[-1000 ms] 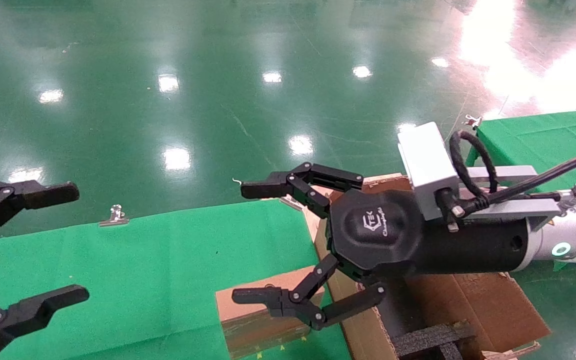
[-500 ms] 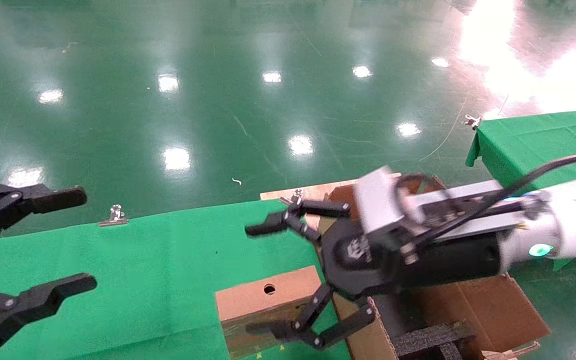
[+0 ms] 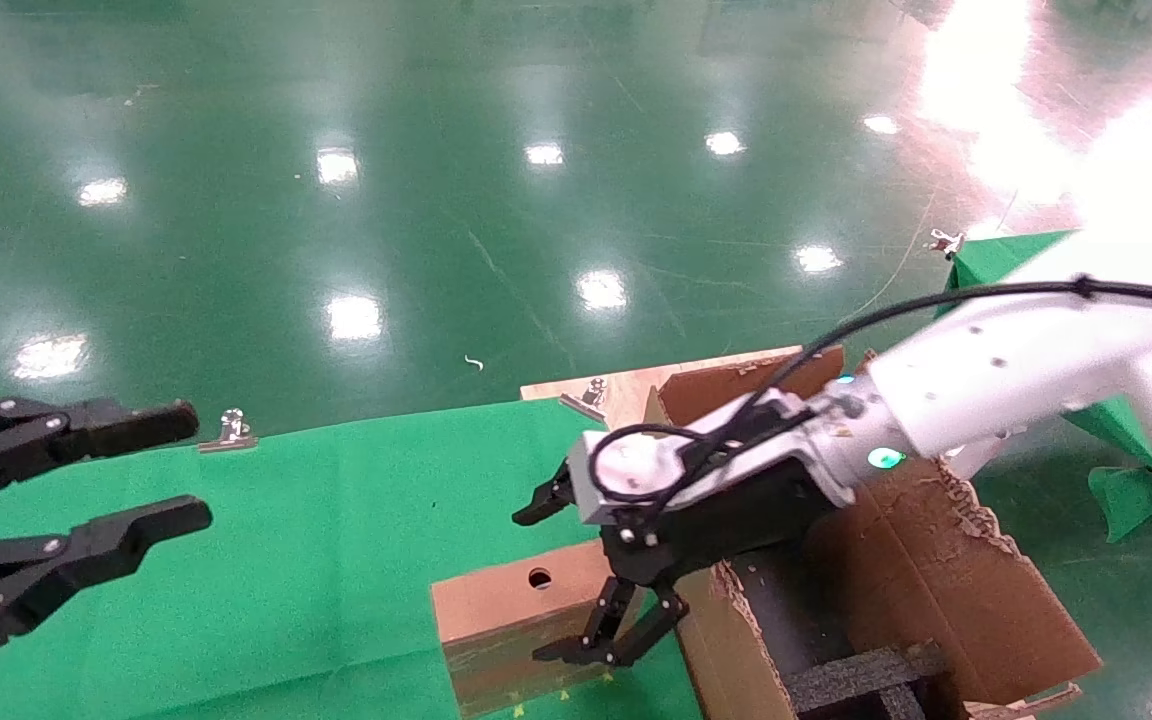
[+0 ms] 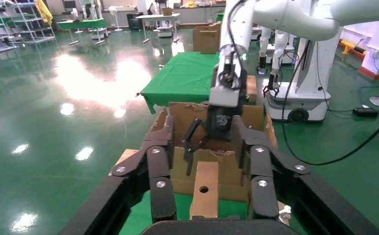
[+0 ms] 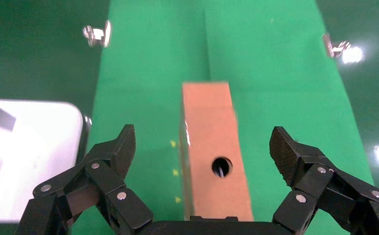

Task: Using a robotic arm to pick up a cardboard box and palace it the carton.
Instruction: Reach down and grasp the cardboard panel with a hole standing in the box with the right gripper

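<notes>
Over the green surface (image 3: pixel 286 520), the right hand (image 3: pixel 576 575) hangs wide open astride the cardboard box (image 3: pixel 511 600), nothing gripped yet, so lifting it into the carton (image 3: pixel 936 590) remains, the left hand (image 3: pixel 86 490) closing, about half open.

- You are in a large industrial hall or robotics lab: glossy green floor (image 3: pixel 436 200) reflecting ceiling lights.
- Cloth-covered worktables (image 4: pixel 187 73), shelving racks (image 4: pixel 11 24) and another wheeled robot base (image 4: pixel 295 103) stand across the hall.
</notes>
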`<act>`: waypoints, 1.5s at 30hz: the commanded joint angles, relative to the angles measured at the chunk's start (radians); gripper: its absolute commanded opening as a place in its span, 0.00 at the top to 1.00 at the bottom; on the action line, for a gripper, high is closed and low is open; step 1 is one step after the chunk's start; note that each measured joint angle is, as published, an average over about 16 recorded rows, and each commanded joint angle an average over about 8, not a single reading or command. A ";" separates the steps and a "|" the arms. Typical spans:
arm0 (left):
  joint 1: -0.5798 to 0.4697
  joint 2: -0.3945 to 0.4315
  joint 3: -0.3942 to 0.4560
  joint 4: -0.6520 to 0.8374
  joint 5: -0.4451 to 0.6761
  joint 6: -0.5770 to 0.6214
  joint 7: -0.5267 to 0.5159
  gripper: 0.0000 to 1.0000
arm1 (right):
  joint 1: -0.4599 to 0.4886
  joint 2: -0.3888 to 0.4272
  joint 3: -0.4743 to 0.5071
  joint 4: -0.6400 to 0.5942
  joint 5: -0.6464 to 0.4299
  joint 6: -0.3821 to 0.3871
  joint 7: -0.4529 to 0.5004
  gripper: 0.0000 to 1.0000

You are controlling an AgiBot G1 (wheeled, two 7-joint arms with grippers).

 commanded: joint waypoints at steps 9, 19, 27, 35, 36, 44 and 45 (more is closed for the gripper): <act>0.000 0.000 0.000 0.000 0.000 0.000 0.000 1.00 | 0.126 -0.134 -0.187 -0.171 -0.133 0.000 -0.105 0.00; 0.000 0.000 0.000 0.000 0.000 0.000 0.000 0.00 | 0.199 -0.223 -0.311 -0.262 -0.206 0.007 -0.185 0.06; 0.000 0.000 0.000 0.000 0.000 0.000 0.000 0.00 | 0.204 -0.232 -0.319 -0.274 -0.212 0.008 -0.191 1.00; 0.000 0.000 0.000 0.000 0.000 0.000 0.000 0.00 | 0.199 -0.224 -0.311 -0.264 -0.205 0.007 -0.188 1.00; 0.000 0.000 0.000 0.000 0.000 0.000 0.000 0.00 | 0.199 -0.223 -0.310 -0.263 -0.204 0.007 -0.187 1.00; 0.000 0.000 0.000 0.000 0.000 0.000 0.000 0.00 | 0.196 -0.220 -0.306 -0.258 -0.201 0.007 -0.185 1.00; 0.000 0.000 0.000 0.000 0.000 0.000 0.000 0.00 | 0.196 -0.219 -0.306 -0.258 -0.201 0.007 -0.185 1.00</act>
